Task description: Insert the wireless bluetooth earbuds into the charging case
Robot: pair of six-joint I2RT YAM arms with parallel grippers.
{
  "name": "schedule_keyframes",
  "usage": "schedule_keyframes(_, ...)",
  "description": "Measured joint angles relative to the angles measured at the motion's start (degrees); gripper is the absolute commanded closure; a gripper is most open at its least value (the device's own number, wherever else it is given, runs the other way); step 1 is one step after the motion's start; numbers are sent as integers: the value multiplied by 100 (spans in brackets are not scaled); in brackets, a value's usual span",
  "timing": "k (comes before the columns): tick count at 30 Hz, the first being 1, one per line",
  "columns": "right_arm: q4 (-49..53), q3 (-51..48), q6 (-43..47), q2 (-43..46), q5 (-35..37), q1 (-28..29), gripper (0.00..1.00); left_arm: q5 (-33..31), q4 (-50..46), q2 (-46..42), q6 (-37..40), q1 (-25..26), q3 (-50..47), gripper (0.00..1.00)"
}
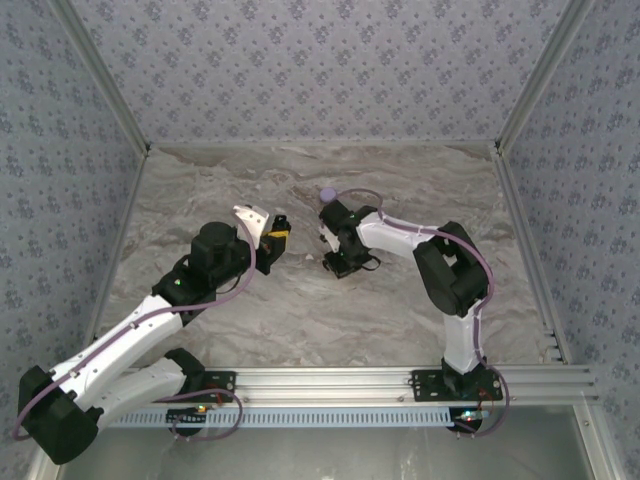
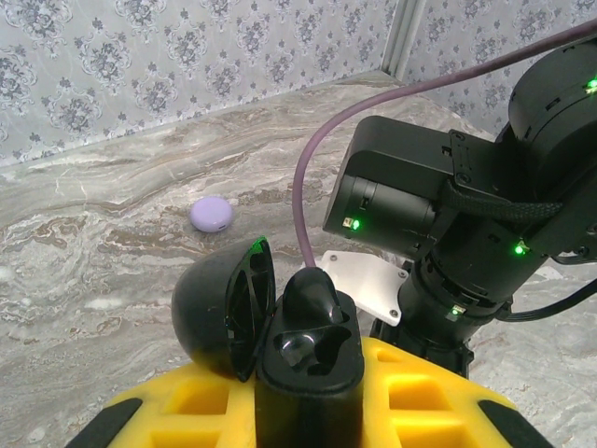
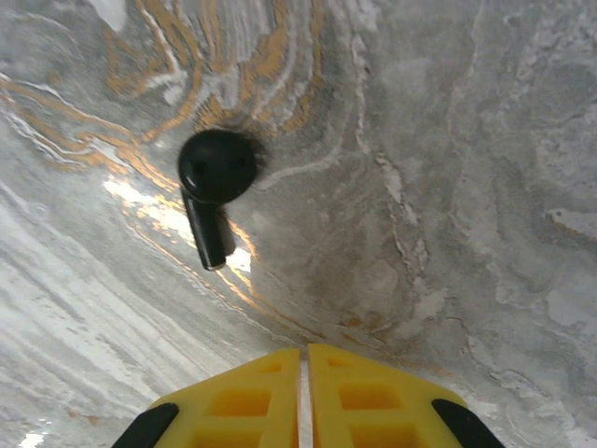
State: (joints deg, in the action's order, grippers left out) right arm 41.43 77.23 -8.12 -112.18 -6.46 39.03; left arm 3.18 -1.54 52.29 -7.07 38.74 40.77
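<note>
Left claw [image 2: 312, 406] clamped on an upright black case [image 2: 308, 373], with a yellow finger [image 2: 177, 411] against each side. The domed lid [image 2: 219, 313] stands open to the left. One black bud [image 2: 312, 291] sits in the case, its head rising above the rim.

Across the marbled surface [image 3: 448, 187], the right claw [image 3: 303, 359] points down with its fingers pressed together and nothing between them. A second bud [image 3: 216, 177] (black, like the first) lies loose on the surface just beyond the fingertips and apart from them. Its round head is farther from the claw and its stem angles back toward it.

From above, the two claws are side by side near the middle of the surface, the left one holding the case up toward the right arm [image 2: 448, 215]. In the left wrist view that arm stands close behind the case, green lights glowing on its joints and a purple cable [image 2: 373, 103] arching over it.

A small round lilac puck [image 1: 327, 195] rests on the surface at the far side of the right arm's wrist, near it and well apart from the case. Patterned walls [image 1: 320, 60] close in the scene.
</note>
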Motion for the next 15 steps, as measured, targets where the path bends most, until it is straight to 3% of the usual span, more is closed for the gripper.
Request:
schedule_keyframes(6,-81,258,-151,2,-417,-157,67,-2,0,0,0,0,0,79)
schedule_keyframes(15,59,1237,-348,-332,-625,-192,61,-2,0,0,0,0,0,79)
